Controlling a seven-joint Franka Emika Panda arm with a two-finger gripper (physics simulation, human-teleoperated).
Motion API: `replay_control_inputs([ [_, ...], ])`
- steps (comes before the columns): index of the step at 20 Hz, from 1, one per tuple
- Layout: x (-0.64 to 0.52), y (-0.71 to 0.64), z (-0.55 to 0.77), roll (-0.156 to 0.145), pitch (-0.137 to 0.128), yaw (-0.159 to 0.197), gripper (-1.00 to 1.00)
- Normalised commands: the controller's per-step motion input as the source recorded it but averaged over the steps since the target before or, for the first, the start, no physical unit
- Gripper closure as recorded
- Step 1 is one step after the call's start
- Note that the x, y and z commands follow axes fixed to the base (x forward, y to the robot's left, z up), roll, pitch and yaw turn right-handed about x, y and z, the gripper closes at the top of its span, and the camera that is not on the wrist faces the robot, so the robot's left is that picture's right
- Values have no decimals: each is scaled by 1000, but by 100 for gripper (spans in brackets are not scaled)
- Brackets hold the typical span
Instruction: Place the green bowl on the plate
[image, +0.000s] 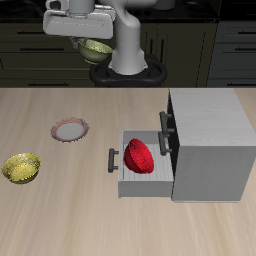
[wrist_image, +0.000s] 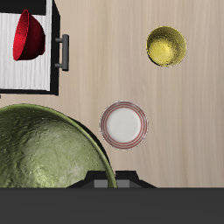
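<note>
Green bowl (image: 97, 50): carried high above the table's back, clear of everything on it, apparently so it can travel across without snagging; the wrist view shows its speckled inside close under the camera.
Gripper (image: 90, 42): fingers visible at the bowl's rim in the wrist view; probably clamped on that rim, since the bowl hangs there with nothing else under it.
Plate (image: 70, 129): flat on bare wood, empty, ready as the target; in the wrist view it sits just beside the bowl's edge.
Yellow bowl (image: 22, 167): at about seven o'clock from the plate, apart.
Red bowl (image: 139, 156): in the open drawer (image: 128, 180) of the grey cabinet (image: 210, 140), out of the path.
</note>
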Motion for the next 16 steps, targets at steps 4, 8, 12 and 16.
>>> replay_control_inputs([
  [4, -32, -45, 29, 61, -20, 28, 100],
  [8, -86, -209, -31, 37, -1, 28, 100],
  [12, -123, -335, -80, -12, 18, -5, 100],
  [16, -127, -286, -31, -34, -1, -17, 100],
])
